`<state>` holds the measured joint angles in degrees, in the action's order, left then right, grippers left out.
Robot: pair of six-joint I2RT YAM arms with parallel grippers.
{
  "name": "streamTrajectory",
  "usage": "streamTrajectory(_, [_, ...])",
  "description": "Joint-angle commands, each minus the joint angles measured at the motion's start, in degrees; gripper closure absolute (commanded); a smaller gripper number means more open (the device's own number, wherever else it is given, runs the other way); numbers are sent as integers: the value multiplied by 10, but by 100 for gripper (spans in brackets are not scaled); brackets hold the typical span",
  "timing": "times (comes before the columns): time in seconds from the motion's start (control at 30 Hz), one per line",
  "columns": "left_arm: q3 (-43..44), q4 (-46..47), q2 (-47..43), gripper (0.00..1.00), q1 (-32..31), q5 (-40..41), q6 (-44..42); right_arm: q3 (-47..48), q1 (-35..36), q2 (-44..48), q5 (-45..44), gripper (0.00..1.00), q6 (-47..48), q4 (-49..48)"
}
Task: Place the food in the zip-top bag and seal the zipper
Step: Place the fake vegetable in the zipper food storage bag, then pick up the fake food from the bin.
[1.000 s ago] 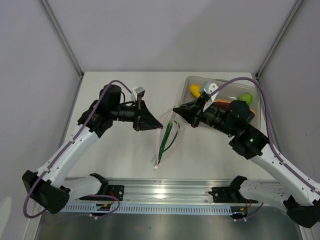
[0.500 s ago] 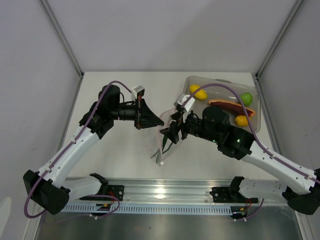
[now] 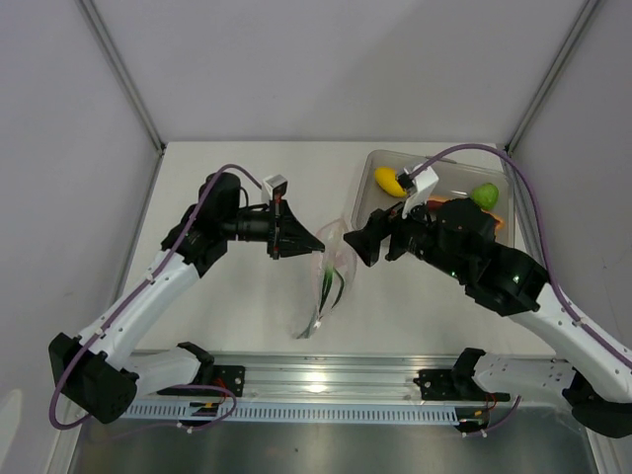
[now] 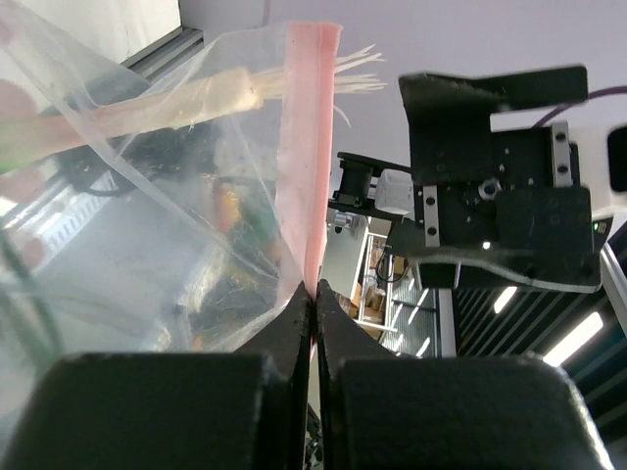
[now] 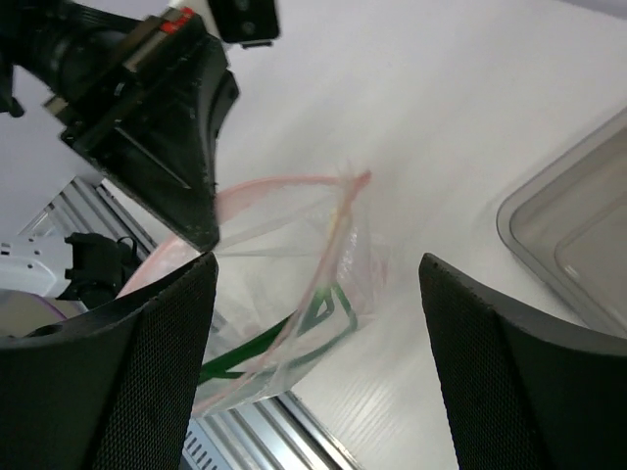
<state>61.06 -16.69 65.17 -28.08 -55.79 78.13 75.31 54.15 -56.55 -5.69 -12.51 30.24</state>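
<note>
The left gripper (image 3: pixel 314 244) is clamped on the zipper (image 4: pixel 309 147): in its wrist view the two jaws meet with the pink strip pinched between them, and the bag (image 3: pixel 326 281) hangs from that grip, its lower end trailing towards the near edge of the table

The right gripper (image 3: pixel 357 245) has its jaws wide apart and holds nothing. Its wrist view looks straight between the fingers at the bag's mouth, which gapes as a pink loop (image 5: pixel 294 181) facing it

The thin green vegetable (image 3: pixel 329 286) lies inside the bag, with its long axis running along the bag's length from mouth to bottom

The rest of the food is in the tray (image 3: pixel 367 170), behind the right gripper and to its right: a lemon (image 3: pixel 387 180) in the far-left corner, a lime (image 3: pixel 485 195) further right, and a sliver of the meat slice (image 3: pixel 500 220) showing past the arm. I cannot see a second lemon; the arm may cover it

So the next piece lies on the opposite side of the right jaws from the bag. The right arm is much the nearer to the tray, and the lemon is the closest piece to it, lying slantwise across its corner. I judge the task barely begun: one piece bagged, the mouth unsealed
</note>
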Motion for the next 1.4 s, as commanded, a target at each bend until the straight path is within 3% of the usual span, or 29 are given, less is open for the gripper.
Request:
streamTrajectory(0.0, [2, 32, -14, 99, 3, -15, 17, 19, -19, 4, 1, 16, -62, 64])
streamTrajectory(0.17, [16, -14, -22, 99, 5, 9, -28, 13, -86, -5, -32, 16, -120, 110])
streamTrajectory(0.4, [56, -118, -48, 99, 10, 81, -103, 9, -232, -16, 49, 17, -178, 112])
streamTrajectory(0.6, [76, -191, -62, 99, 11, 141, -168, -34, -430, -57, 215, 18, -204, 78])
streamTrajectory(0.93, [73, -235, -72, 99, 11, 229, -249, -96, -633, -109, 207, 20, -284, 14])
streamTrajectory(1.07, [77, -230, -63, 99, 11, 233, -279, -123, -683, -130, 229, 22, -316, -23])
streamTrajectory(1.37, [76, -208, -34, 99, 12, 218, -315, -176, -696, -158, 160, 27, -382, -100])
